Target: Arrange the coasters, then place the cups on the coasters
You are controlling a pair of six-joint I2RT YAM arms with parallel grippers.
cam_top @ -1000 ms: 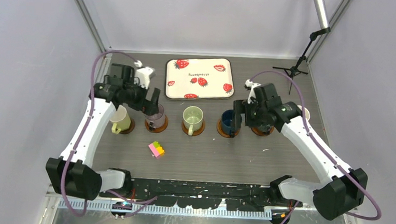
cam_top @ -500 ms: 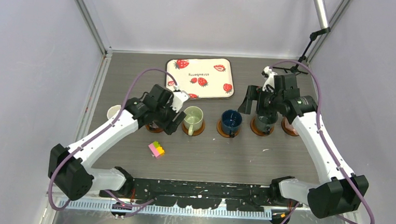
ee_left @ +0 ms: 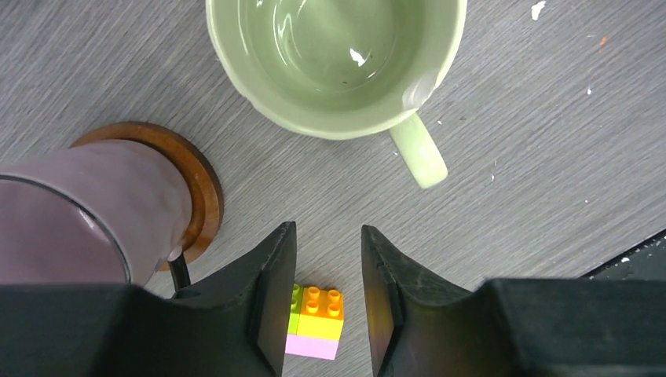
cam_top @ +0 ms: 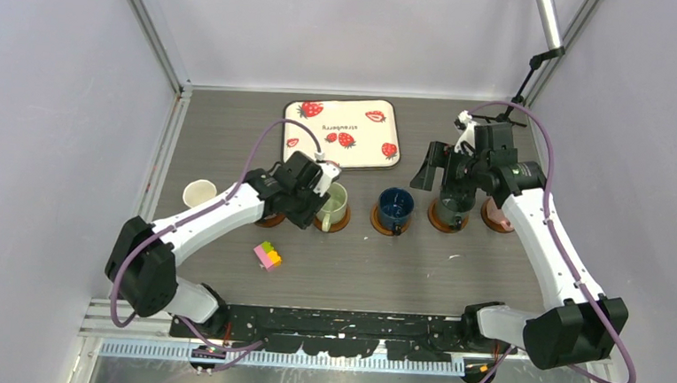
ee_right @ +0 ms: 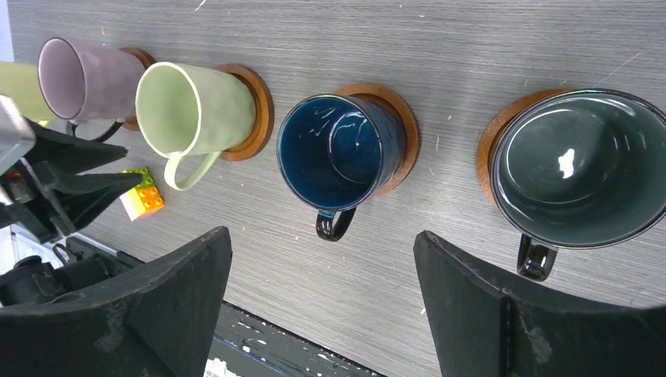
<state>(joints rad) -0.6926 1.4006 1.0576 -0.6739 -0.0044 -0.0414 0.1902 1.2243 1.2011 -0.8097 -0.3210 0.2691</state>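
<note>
ABOVE THE ROW: A grey wood-grain table [cam_top: 231, 141] carries a line of mugs across its middle, with two robot arms reaching in from the near edge. The left arm stretches toward the centre of the line. Its left hand [ee_left: 328, 236] hangs over the table on the near side of the purple-grey mug [ee_left: 78, 212] and the pale green mug [ee_left: 338, 63], the fingers drawn to a narrow gap with nothing between them. The right arm bends in from the right. Its right hand [ee_right: 322, 306] is spread wide and empty above the dark blue mug [ee_right: 338, 153] and the dark grey-green mug [ee_right: 581, 169].

Behind the line, a white strawberry-print tray [cam_top: 341, 134] lies flat near the far edge.

The cream-yellow mug [cam_top: 199, 192] stands upright at the left end, apart from the others. Whether a coaster lies under it cannot be told. The purple-grey, pale green, dark blue and dark grey-green mugs are upright, each on one of the round brown coasters [ee_left: 206, 188], whose rims show beside the mug walls. The handles of the green, blue and grey-green mugs point toward the near edge.

A small pink, yellow and green block toy [cam_top: 268, 256] lies on the table nearer the arms' bases, showing through the gap between the left hand's fingers.
</note>
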